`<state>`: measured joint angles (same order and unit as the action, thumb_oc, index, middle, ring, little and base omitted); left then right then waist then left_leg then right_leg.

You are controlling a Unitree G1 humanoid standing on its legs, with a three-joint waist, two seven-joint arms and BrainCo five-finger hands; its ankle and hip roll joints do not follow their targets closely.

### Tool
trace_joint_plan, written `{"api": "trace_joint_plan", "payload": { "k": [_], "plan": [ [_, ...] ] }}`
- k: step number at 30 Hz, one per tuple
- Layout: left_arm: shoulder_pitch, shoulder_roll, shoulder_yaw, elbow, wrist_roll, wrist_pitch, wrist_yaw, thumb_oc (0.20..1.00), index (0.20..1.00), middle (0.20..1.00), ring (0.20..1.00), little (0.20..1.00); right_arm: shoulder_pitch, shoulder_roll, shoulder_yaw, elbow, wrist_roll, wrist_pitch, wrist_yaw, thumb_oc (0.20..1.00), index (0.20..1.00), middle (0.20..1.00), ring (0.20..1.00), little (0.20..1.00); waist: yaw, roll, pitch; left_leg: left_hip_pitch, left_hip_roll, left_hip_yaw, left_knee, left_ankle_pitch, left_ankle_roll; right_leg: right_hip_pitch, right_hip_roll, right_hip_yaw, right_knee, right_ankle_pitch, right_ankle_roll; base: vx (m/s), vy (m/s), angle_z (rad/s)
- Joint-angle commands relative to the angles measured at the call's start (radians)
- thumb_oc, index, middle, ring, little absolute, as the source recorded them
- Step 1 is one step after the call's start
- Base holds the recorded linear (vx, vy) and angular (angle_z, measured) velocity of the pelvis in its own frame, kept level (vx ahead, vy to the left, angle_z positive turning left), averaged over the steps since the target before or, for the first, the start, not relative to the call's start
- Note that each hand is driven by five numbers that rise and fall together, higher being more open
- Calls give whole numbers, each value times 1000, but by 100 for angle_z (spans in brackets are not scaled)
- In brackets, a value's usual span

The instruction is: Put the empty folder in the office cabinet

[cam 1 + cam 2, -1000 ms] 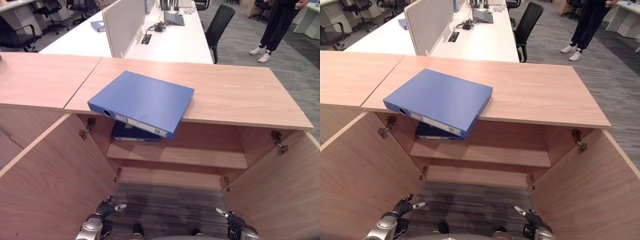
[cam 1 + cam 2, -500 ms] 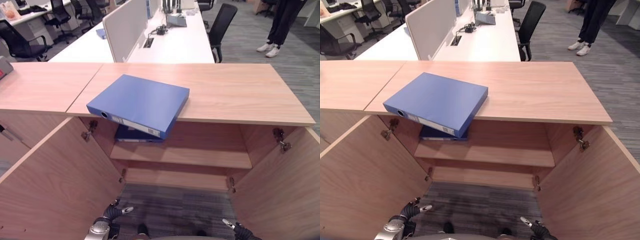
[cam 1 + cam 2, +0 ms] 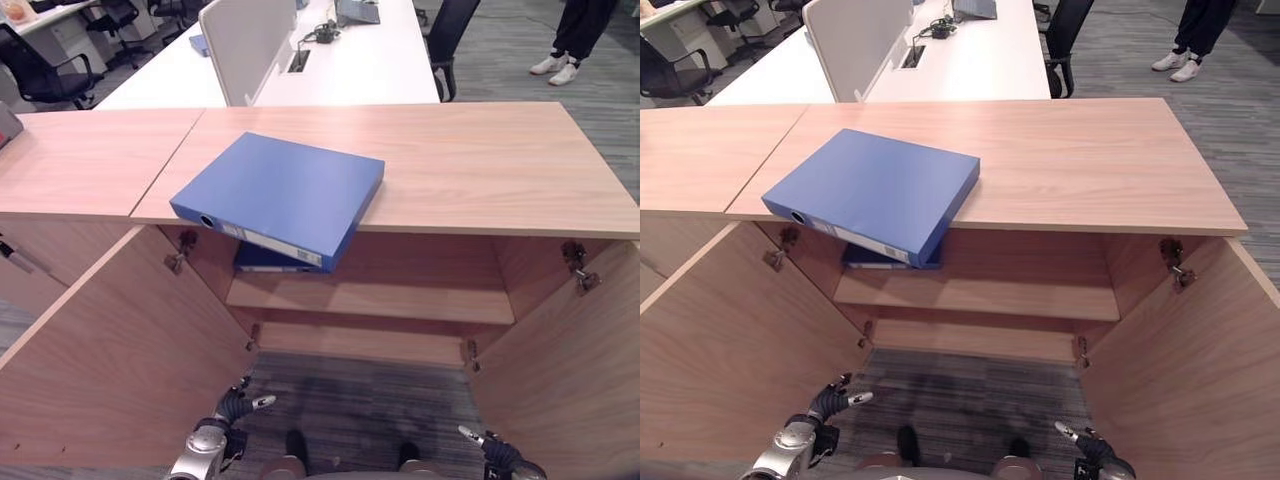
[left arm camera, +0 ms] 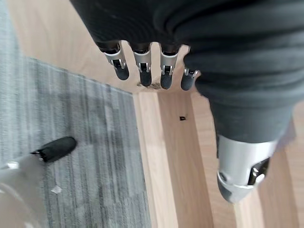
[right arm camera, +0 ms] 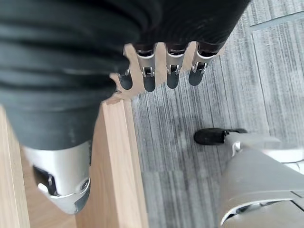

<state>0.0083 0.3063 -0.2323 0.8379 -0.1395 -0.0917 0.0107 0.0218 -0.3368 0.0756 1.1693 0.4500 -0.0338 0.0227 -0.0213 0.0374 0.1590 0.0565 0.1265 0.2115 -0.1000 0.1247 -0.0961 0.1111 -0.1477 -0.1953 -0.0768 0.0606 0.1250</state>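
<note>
Now the flat blue ring-binder folder [image 3: 280, 195] lies on the light wooden cabinet top [image 3: 480, 165], a corner overhanging the open front; a clumsy reach could tip it off. Left hand [image 3: 232, 408] and right hand [image 3: 490, 450] hang low, fingers relaxed, empty.

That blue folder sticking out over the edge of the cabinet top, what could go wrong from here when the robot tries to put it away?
The blue folder lies with a corner past the front edge of the cabinet top, so a clumsy touch might tip it to the floor. Both hands, the left robot hand and the right robot hand, hang low and open, with a long reach up. Another folder already lies on the shelf just below, and may crowd that spot.
</note>
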Motion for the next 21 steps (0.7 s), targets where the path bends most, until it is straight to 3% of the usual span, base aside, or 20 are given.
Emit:
{"api": "trace_joint_plan", "payload": {
  "k": [1, 7, 12, 14, 21],
  "plan": [
    [-68, 51, 19, -36, 41, -44, 9, 1000, 1000, 1000, 1000, 1000, -49, 16, -6, -28, -13, -13, 8, 1000, 1000, 1000, 1000, 1000, 5, -18, 18, 67, -27, -32, 36, -127, 0, -31, 1, 19, 147, -140, 22, 29, 41, -7],
    [-68, 107, 53, -164, 157, -43, 87, 1000, 1000, 1000, 1000, 1000, -38, 22, -15, -27, -28, -15, -3, 1000, 1000, 1000, 1000, 1000, 18, -25, 4, 68, -37, -30, 13, -125, -3, -12, -3, 13, 79, -109, 36, 25, 3, 0],
    [-34, 192, 117, -397, 434, -56, 258, 1000, 1000, 1000, 1000, 1000, -3, 47, -43, -48, -30, -53, -47, 1000, 1000, 1000, 1000, 1000, 31, -41, 0, 79, -41, -40, 13, -134, -9, 27, -9, -4, 42, -104, 45, 43, -22, 3],
    [-17, 211, 151, -485, 603, -39, 371, 1000, 1000, 1000, 1000, 1000, 14, 58, -40, -45, -44, -66, -62, 1000, 1000, 1000, 1000, 1000, 38, -48, -5, 86, -40, -41, 13, -142, -12, 42, -12, -11, 29, -102, 49, 56, -28, 8],
    [45, 164, 214, -619, 654, -44, 458, 1000, 1000, 1000, 1000, 1000, 24, 83, -22, -26, -36, -58, -70, 1000, 1000, 1000, 1000, 1000, 46, -56, -11, 97, -36, -34, 13, -152, -15, 57, -11, -12, 7, -95, 54, 21, -17, 0]
  ]
}}
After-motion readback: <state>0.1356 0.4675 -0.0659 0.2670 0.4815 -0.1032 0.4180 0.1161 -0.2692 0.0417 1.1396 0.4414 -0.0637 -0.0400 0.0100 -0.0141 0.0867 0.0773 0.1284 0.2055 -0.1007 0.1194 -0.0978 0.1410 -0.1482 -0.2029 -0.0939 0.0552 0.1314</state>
